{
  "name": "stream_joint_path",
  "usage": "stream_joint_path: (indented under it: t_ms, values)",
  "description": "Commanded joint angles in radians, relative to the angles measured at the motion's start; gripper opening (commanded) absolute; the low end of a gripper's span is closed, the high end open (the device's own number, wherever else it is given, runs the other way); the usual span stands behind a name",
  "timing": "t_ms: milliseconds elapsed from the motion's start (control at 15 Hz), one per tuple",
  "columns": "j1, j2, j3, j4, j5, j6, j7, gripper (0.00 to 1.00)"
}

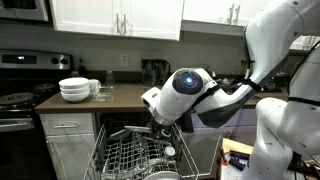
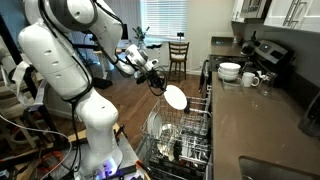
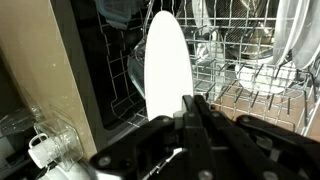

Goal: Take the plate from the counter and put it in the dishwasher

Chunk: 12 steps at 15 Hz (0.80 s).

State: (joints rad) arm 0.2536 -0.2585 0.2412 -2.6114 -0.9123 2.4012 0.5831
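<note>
The plate point(image 3: 164, 58) is small, round and white, and stands on edge in the wrist view. My gripper point(image 3: 191, 100) is shut on its rim, the two dark fingers pressed together at its lower right. In an exterior view the plate point(image 2: 175, 97) hangs tilted just above the dishwasher's grey wire rack point(image 2: 182, 135), held by the gripper point(image 2: 159, 83). The dishwasher point(image 1: 135, 155) stands open under the dark brown counter point(image 1: 120, 97), rack pulled out. In the other exterior view the gripper point(image 1: 162, 127) reaches down over the rack and hides the plate.
A stack of deep white bowls point(image 1: 74, 89) and glassware point(image 1: 97, 87) sit on the counter beside the black stove point(image 1: 14, 100). Dishes point(image 3: 262, 78) lie among the rack's wires. A white mug point(image 2: 250, 79) stands by the bowls point(image 2: 229, 71). A chair point(image 2: 178, 55) stands at the back.
</note>
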Motion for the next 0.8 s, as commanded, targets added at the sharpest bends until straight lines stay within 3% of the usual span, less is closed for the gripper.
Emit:
stream_joint_path:
  t_ms: [0,467,733]
  values:
    - [-0.020,0.000,0.015,0.001,0.016,0.010,-0.013,0.01]
    - [-0.016,0.024,-0.001,0.003,0.182,-0.003,-0.080,0.01]
    - [-0.018,0.031,-0.011,-0.006,0.290,0.010,-0.221,0.01]
